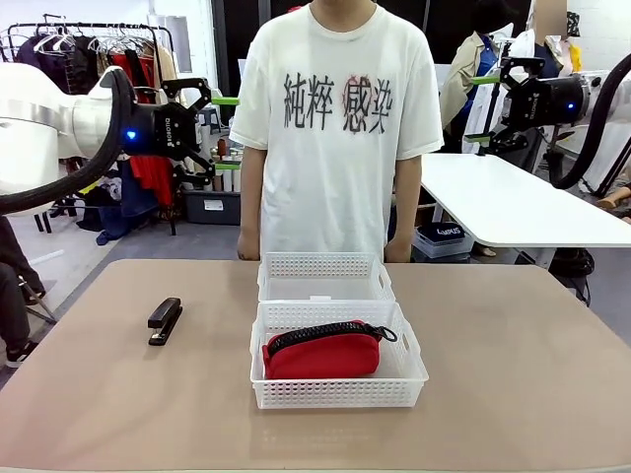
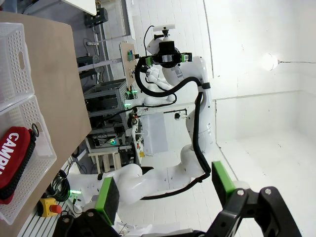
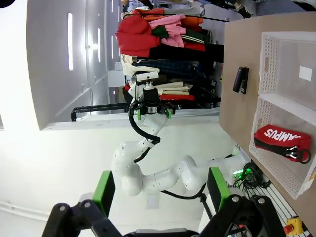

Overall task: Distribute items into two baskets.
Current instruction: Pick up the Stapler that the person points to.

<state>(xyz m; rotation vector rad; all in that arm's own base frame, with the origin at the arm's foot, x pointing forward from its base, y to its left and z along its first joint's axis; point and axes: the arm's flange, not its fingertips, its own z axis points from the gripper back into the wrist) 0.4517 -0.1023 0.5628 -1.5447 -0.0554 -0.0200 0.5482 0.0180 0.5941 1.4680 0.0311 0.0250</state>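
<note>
A red pouch (image 1: pixel 323 353) with a black zipper lies in the nearer white basket (image 1: pixel 338 392) at the table's middle; it also shows in the left wrist view (image 2: pixel 15 160) and the right wrist view (image 3: pixel 282 139). Behind it stands the other basket (image 1: pixel 325 266), with nothing in it. A black stapler (image 1: pixel 165 320) rests on the table to the left, also seen as the stapler (image 3: pixel 241 79). My left gripper (image 1: pixel 227 133) hangs open high at the left, and my right gripper (image 1: pixel 483 108) hangs open high at the right. Both are far above the table, holding nothing.
A person in a white T-shirt (image 1: pixel 335 118) stands at the table's far edge, hands down behind it. A white table (image 1: pixel 513 202) is at the back right, a clothes rack (image 1: pixel 89 39) at the back left. Bare tabletop (image 1: pixel 523 374) lies on both sides of the baskets.
</note>
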